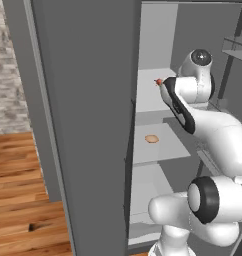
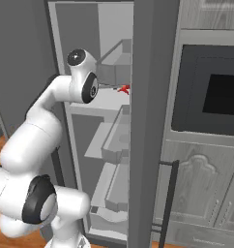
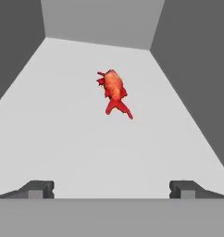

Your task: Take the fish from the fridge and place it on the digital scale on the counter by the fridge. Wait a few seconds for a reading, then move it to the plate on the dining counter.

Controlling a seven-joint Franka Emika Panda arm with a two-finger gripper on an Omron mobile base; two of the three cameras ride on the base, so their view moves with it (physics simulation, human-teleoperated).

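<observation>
Early stage: fridge point(image 1: 88, 125) door is open and the arm is reaching onto an upper shelf, but the fish point(image 3: 115, 92) is not grabbed yet; it lies flat on the pale shelf point(image 3: 77, 148), ahead of the fingertips and well apart from them. Gripper point(image 3: 111, 189) is spread wide and empty. Still to do, by my read: grasp, weigh on the scale, wait, then move it to the plate.

fish point(image 1: 158, 81) mostly hidden behind arm, fridge point(image 1: 83, 125) door cut off
</observation>
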